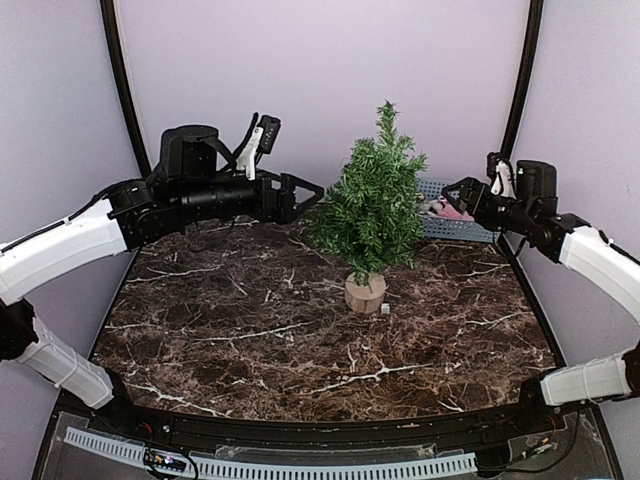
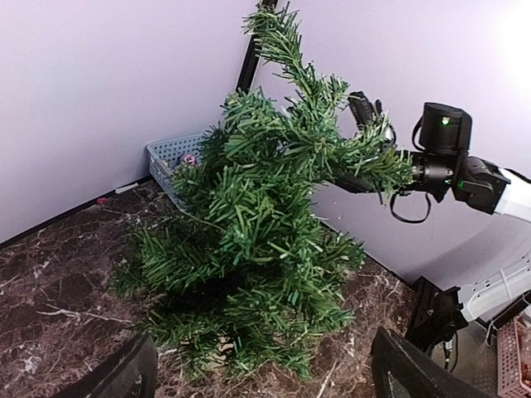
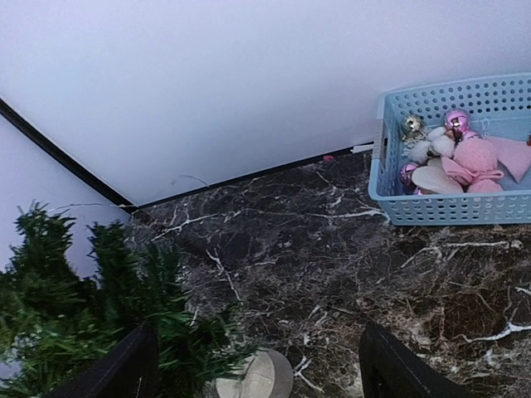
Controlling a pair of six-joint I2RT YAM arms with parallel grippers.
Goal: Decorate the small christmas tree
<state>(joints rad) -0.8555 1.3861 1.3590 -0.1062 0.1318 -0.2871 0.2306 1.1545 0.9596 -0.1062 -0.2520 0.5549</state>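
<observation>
The small christmas tree (image 1: pixel 372 205) stands upright at the middle of the dark marble table on a round wooden base (image 1: pixel 365 293), with no ornament showing on its branches. My left gripper (image 1: pixel 312 192) hovers just left of the tree at mid-height. It is open, and the left wrist view has its fingers (image 2: pixel 124 377) wide apart, with the tree (image 2: pixel 257 240) ahead of them. My right gripper (image 1: pixel 452 191) hangs open to the tree's right, above the basket's near edge. The right wrist view shows marble and the tree's base (image 3: pixel 264 377) between its fingers (image 3: pixel 398 369).
A pale blue perforated basket (image 3: pixel 452 209) at the back right holds several pink, silver and white ornaments (image 3: pixel 469 157). The same basket (image 1: pixel 455 228) sits behind the tree's right side. A tiny white piece (image 1: pixel 385 309) lies beside the base. Walls close in the back and sides.
</observation>
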